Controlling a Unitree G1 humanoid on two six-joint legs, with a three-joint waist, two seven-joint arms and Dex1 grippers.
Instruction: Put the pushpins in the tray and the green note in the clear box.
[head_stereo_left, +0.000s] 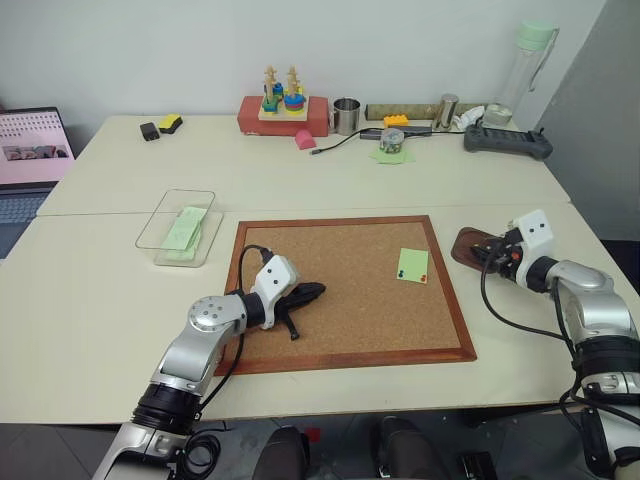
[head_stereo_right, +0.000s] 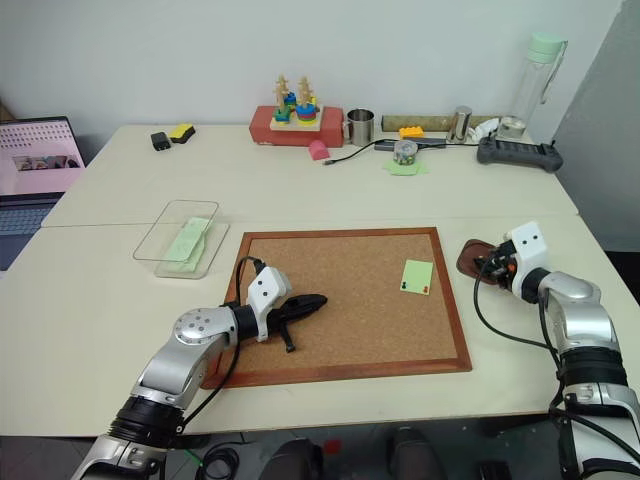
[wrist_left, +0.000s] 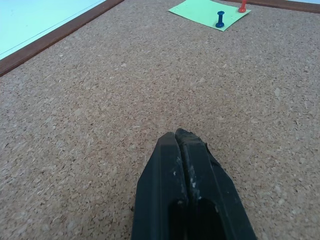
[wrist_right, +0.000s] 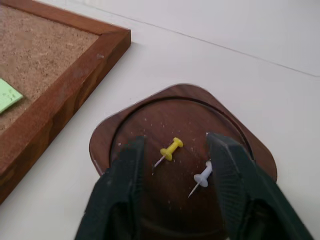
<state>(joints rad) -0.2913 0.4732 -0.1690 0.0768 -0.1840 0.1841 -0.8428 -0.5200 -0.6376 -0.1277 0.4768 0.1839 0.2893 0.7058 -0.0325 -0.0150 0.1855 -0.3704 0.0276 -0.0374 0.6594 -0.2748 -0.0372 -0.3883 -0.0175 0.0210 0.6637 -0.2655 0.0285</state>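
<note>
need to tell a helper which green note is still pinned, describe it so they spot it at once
Find the cork board with its reddish wooden frame. The green note lies flat near its right edge, with a blue pushpin and a red pushpin stuck in it, unlike the notes inside the clear box.

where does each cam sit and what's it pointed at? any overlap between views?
Left and right eye views: on the head, looking forward and down at the cork board; both arms show.
Left wrist view: along the shut left gripper low over the cork, toward the green note with a blue pin and a red pin.
Right wrist view: along the open right gripper above the tray with a yellow pin and a white pin.
Shared: board and note show in every view.
</note>
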